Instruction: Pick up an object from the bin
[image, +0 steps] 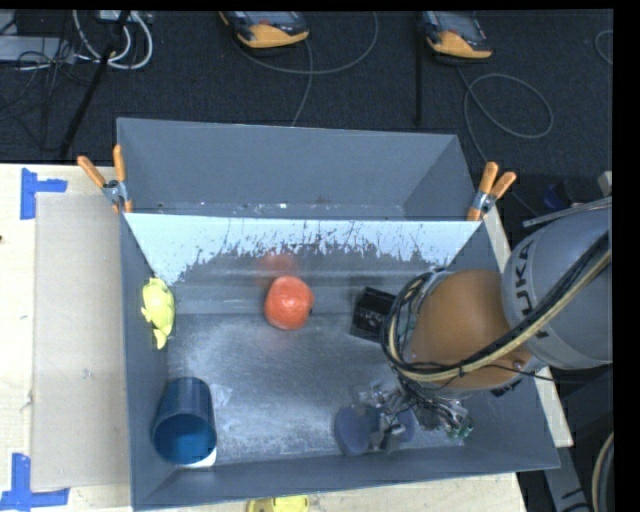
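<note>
**Gripper down at a dark blue-grey lump, below and right of the orange ball**

One dark blue-grey rounded lump (352, 431) is seen low in the bin (300, 180), below and to the right of the orange ball (288, 302) and close to the near wall. The gripper (392, 418) is placed right against the lump's right side; contact is likely, but it cannot be made out for certain. Whether the gripper is open or closed cannot be told, as its tip is lost among dark metal parts and cables. No thing is seen held in it.

The gripper is carried by one arm (565, 300), which enters to the right of the ball, with an orange cover (455, 325) and looped cables at its wrist.

Five loose things are counted in all, one of each kind. One small black box (370, 312) is found just to the right of the ball, beside the orange cover. The ball itself, a single one, is set near the far wall, apart from everything else. One yellow toy (157, 312) is seen well to the left of the ball, against the side wall. One blue cup (184, 422) is found below and to the left of the ball, tipped so that its open mouth is turned toward the camera.
</note>
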